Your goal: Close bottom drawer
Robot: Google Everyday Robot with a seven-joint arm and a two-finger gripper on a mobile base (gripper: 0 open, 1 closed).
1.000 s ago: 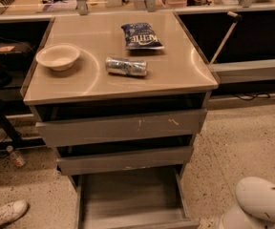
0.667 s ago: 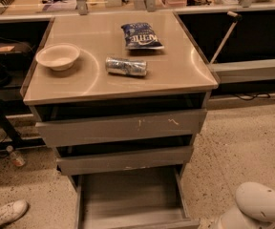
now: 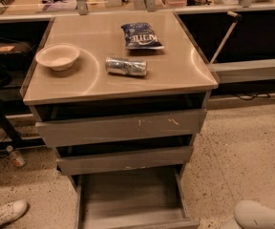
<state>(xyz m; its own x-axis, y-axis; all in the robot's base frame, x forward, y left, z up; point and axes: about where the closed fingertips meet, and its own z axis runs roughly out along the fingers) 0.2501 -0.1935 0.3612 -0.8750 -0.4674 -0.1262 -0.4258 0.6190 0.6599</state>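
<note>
The bottom drawer (image 3: 128, 197) of the grey cabinet is pulled far out toward the camera. Its deep flat-floored tray is open and empty, and its front panel runs along the lower edge of the view. The gripper is not in view. Only a white rounded part of the robot (image 3: 261, 216) shows at the bottom right, to the right of the open drawer and apart from it.
The top drawer front (image 3: 123, 127) with pale scratches and the middle drawer front (image 3: 125, 159) stand slightly out. On the cabinet top (image 3: 185, 75) lie a white bowl (image 3: 58, 56), a crushed can (image 3: 126, 66) and a chip bag (image 3: 141, 36). A white shoe (image 3: 6, 213) and a small bottle (image 3: 15, 156) are on the floor at left.
The white rounded robot part at the bottom right has sunk lower in the view. The drawers and the things on the cabinet top have not moved.
</note>
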